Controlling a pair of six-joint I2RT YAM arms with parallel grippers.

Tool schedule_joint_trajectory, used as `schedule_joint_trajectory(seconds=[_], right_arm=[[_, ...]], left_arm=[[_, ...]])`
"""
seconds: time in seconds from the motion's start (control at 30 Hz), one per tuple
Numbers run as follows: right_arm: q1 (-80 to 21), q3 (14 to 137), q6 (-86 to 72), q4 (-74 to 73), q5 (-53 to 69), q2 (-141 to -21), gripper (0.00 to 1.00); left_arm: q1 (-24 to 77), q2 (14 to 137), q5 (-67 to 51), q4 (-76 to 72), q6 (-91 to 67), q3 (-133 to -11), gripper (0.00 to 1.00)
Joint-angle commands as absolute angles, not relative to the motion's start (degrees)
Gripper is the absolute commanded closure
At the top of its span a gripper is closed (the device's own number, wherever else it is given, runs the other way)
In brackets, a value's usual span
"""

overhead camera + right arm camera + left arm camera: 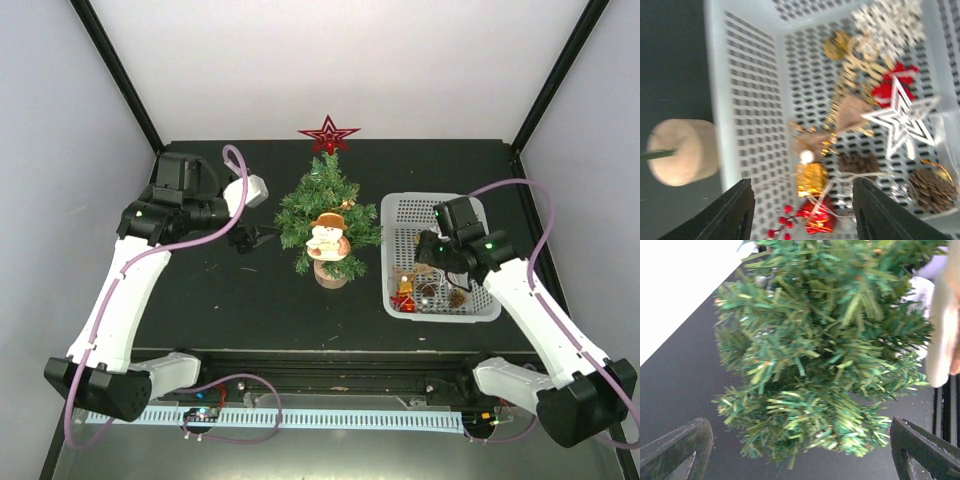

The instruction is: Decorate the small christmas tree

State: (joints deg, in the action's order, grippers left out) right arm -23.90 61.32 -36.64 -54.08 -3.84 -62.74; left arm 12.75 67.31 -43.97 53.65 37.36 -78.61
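The right gripper (802,184) hangs well above the middle of the white basket (750,75), its fingers spread apart with nothing between them. A small gold gift box (811,179) lies almost directly below the gap, with a sprig of red berries (782,220) just nearer. A white star (902,117) and two pine cones (932,187) lie off to its right, in the same heap. From this gripper the small christmas tree (325,215) lies to the left, beyond the basket wall. Its round wooden stump (682,150) stands on the black table (230,300) just beside the basket. The tree stands upright near the table's middle, its long axis vertical. It already carries a red star topper (328,135) and a snowman ornament (328,238) on its front. The left gripper (797,430) is much the nearer of the two. It sits just off the tree's left flank with fingers parted and empty, and bristly branches fill the view ahead of it. Whether any needle touches it cannot be told. As I judge it, the right arm picks the next ornament and must then lift it over the basket wall and carry it left to the branches.
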Motion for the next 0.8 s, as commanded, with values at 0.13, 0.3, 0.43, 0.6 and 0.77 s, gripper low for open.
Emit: schedule_joint_trajectory(seconds=[0.13,0.3,0.43,0.6,0.77], right_arm=[[-16.7,48.8,-39.8,-53.1,0.8,-59.5,0.46],[-12.5,43.5,-39.9,-50.0,6.9,-60.1,0.45],[-9.8,41.8,-40.6,-45.8,11.1,-63.2,0.45],[-7.7,41.0,-41.3,-41.8,12.5,-68.4,0.45],[-5.7,40.6,-41.1,-37.3,15.0,-73.4,0.51]], left_arm=[[9.8,70.5,-48.9,44.5,30.3,-76.9,0.03],[9.8,71.8,-49.9,43.0,29.9,-76.3,0.03],[9.8,72.5,-52.4,43.2,30.6,-76.2,0.03],[9.8,72.6,-54.0,43.8,31.2,-75.8,0.03],[9.8,72.7,-55.5,43.7,31.4,-75.2,0.03]])
